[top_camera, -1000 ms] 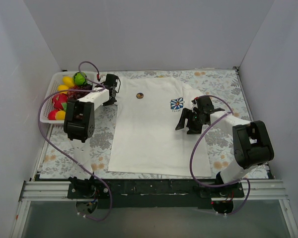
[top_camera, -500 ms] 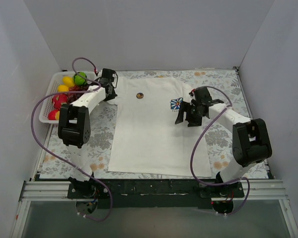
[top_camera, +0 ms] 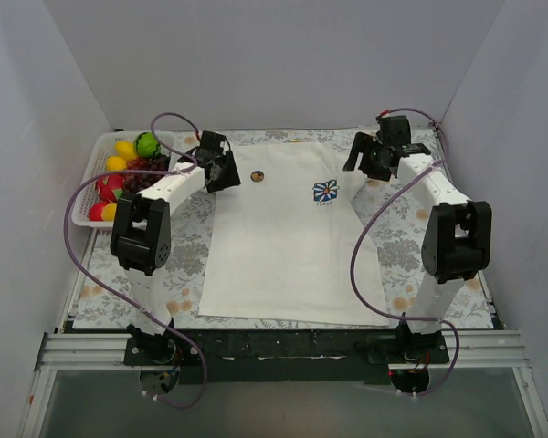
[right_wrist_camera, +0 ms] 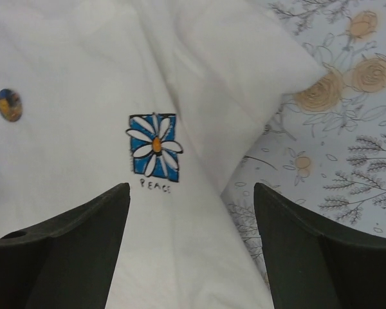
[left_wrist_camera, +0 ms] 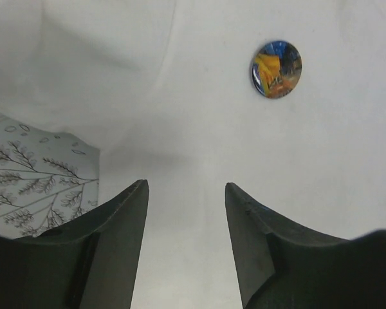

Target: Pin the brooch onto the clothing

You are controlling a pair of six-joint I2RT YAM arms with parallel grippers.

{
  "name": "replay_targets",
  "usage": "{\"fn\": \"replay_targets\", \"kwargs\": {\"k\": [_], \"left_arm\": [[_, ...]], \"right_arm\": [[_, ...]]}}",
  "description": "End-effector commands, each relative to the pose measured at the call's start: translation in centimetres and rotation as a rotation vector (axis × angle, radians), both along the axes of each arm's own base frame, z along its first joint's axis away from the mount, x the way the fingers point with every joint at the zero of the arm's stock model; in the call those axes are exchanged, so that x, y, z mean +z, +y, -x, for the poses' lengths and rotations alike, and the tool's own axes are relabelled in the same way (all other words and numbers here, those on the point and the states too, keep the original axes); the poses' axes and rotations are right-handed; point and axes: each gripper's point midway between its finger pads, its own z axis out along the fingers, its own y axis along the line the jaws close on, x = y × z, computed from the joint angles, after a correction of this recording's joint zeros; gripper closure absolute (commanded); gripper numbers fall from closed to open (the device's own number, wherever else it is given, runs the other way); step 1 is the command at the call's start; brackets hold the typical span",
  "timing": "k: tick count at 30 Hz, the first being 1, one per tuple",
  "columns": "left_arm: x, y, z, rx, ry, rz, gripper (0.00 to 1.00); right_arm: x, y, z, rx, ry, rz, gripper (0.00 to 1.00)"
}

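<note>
two grippers, both at the far end of the table, both empty.

top view: white t-shirt (top_camera: 283, 255) lies flat on the floral cloth (top_camera: 187, 242), collar away from the bases. brooch (top_camera: 257, 175) sits on the upper chest, left of the square logo (top_camera: 325, 192). left gripper (top_camera: 226, 172) is just beside the shirt's left shoulder, near the brooch, not touching it. right gripper (top_camera: 365, 157) is over the right sleeve, well apart from the brooch. basket (top_camera: 99, 160) of fruit at the left edge.

left wrist: left gripper (left_wrist_camera: 185, 193) has its fingers spread, only white t-shirt (left_wrist_camera: 180, 103) between them. brooch (left_wrist_camera: 276, 69) is ahead and to the right of the gap; face glossy, orange and blue. floral cloth (left_wrist_camera: 38, 174) shows at lower left.

right wrist: right gripper (right_wrist_camera: 192, 193) is likewise spread and holds nothing. logo (right_wrist_camera: 153, 145) is just ahead of the gap, brooch (right_wrist_camera: 9, 105) far left, floral cloth (right_wrist_camera: 347, 129) at right. sleeve (right_wrist_camera: 244, 58) is folded over.

handling, judged: brooch is small, light, rigid, with a slick domed face. take it across the rim, not the face. pin side hidden, so whether it is fastened cannot be told. shirt is soft and thin; it will bunch under a push, so hold the fabric down nearby.
</note>
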Motion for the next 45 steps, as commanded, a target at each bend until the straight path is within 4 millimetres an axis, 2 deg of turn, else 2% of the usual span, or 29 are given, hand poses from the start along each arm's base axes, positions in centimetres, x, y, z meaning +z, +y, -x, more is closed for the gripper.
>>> {"fn": "replay_targets", "kwargs": {"k": [1,4,8,13,15,17,20,22,24,26,27,29,30,33,34,36,37,42,45], "left_arm": [[2.5,-2.4,1.8,-0.063,-0.031,0.109,0.49],[1.5,-3.1,3.3,-0.081,-0.001,0.125,0.49],[-0.1,-4.9,5.9,-0.118,0.047,0.155,0.48],[-1.8,-6.6,8.1,-0.145,0.090,0.171,0.48],[-2.2,-6.8,8.8,-0.152,0.100,0.166,0.47],[-2.4,-7.1,9.2,-0.157,0.105,0.167,0.47],[-2.5,-7.3,9.9,-0.160,0.109,0.170,0.46],[-2.7,-7.3,10.3,-0.162,0.110,0.168,0.46],[-3.0,-7.2,10.7,-0.163,0.117,0.165,0.46],[-3.5,-6.9,11.2,-0.157,0.130,0.156,0.46],[-3.6,-6.7,11.3,-0.150,0.131,0.155,0.46],[-4.2,-6.5,11.8,-0.141,0.150,0.151,0.45],[-4.4,-6.4,11.9,-0.141,0.157,0.150,0.46],[-5.4,-6.2,12.6,-0.136,0.190,0.145,0.45],[-5.5,-6.2,12.7,-0.136,0.194,0.144,0.45],[-6.2,-5.9,13.1,-0.128,0.212,0.131,0.45],[-6.4,-5.8,13.2,-0.129,0.217,0.128,0.45],[-7.3,-5.5,13.7,-0.122,0.243,0.114,0.45],[-7.7,-5.4,14.0,-0.119,0.257,0.109,0.45]], "right_arm": [[-2.6,-3.3,-1.6,-0.107,0.078,0.017,0.17],[-4.1,-4.6,-2.3,-0.139,0.116,0.000,0.18],[-5.2,-4.8,-2.8,-0.153,0.132,-0.005,0.20],[-7.4,-4.9,-3.2,-0.170,0.157,-0.031,0.24],[-8.2,-4.5,-3.6,-0.165,0.160,-0.055,0.35],[-8.3,-3.9,-3.9,-0.152,0.161,-0.087,0.38],[-8.8,-3.4,-4.9,-0.150,0.149,-0.112,0.51],[-9.6,-3.1,-5.2,-0.144,0.162,-0.130,0.52],[-9.8,-3.0,-5.6,-0.143,0.173,-0.131,0.78],[-9.4,-3.2,-5.8,-0.151,0.171,-0.120,0.96],[-8.5,-3.5,-6.0,-0.157,0.149,-0.116,0.99],[-7.2,-4.0,-6.4,-0.160,0.112,-0.083,0.99],[-5.3,-4.2,-6.9,-0.157,0.072,-0.074,0.99],[-3.0,-5.1,-7.3,-0.138,0.036,-0.009,0.99],[-1.3,-5.3,-8.1,-0.135,-0.003,0.008,0.99],[-1.0,-5.8,-7.8,-0.105,0.009,0.057,0.99],[0.2,-6.1,-8.3,-0.107,-0.014,0.082,0.99],[0.2,-7.6,-8.1,-0.054,-0.014,0.220,0.99],[0.3,-7.8,-8.1,-0.029,-0.024,0.259,0.99]]}}
